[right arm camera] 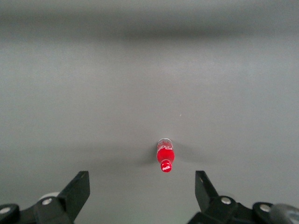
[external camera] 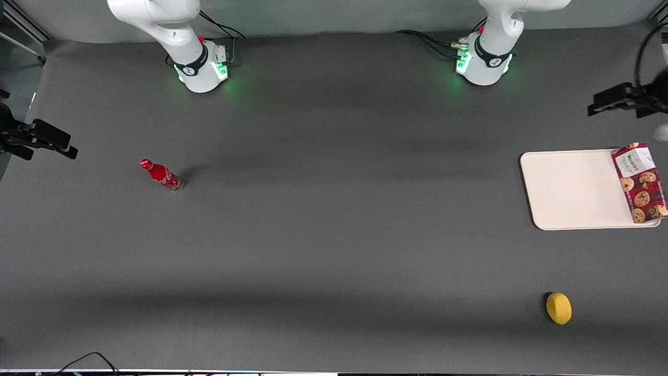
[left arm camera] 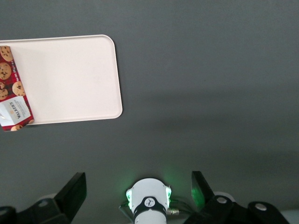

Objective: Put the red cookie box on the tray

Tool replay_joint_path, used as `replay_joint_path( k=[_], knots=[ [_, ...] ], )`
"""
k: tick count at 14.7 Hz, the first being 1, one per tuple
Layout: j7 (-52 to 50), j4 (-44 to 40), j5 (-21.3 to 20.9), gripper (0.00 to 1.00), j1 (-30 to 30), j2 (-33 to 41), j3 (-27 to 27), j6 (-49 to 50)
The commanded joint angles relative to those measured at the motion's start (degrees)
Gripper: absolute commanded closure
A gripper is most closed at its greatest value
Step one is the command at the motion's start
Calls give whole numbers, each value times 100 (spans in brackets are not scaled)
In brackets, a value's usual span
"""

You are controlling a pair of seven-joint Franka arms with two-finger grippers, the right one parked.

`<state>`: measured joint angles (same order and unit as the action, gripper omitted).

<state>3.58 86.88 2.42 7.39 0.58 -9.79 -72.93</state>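
Observation:
The red cookie box (external camera: pixel 641 183) lies flat on the cream-white tray (external camera: pixel 569 188), along the tray's edge at the working arm's end of the table. Its white label end points away from the front camera and slightly overhangs the rim. My gripper (external camera: pixel 596 107) hangs high in the air, farther from the front camera than the tray and apart from the box. In the left wrist view the gripper (left arm camera: pixel 138 189) is open with nothing between its fingers (left arm camera: pixel 77 191). That view also shows the box (left arm camera: pixel 11 88) and the tray (left arm camera: pixel 70 79) below.
A small red soda bottle (external camera: pixel 162 175) stands toward the parked arm's end of the table. A yellow lemon (external camera: pixel 558 308) lies nearer the front camera than the tray. The working arm's base (external camera: pixel 482 62) stands at the table's back edge.

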Motion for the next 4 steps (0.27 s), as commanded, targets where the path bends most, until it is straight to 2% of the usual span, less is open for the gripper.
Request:
replay_joint_path(
  k=[1, 4],
  knots=[
    [-253, 1061, -408, 0, -89, 856, 170, -687],
    [-25, 489, -409, 0, -89, 531, 161, -574]
  ],
)
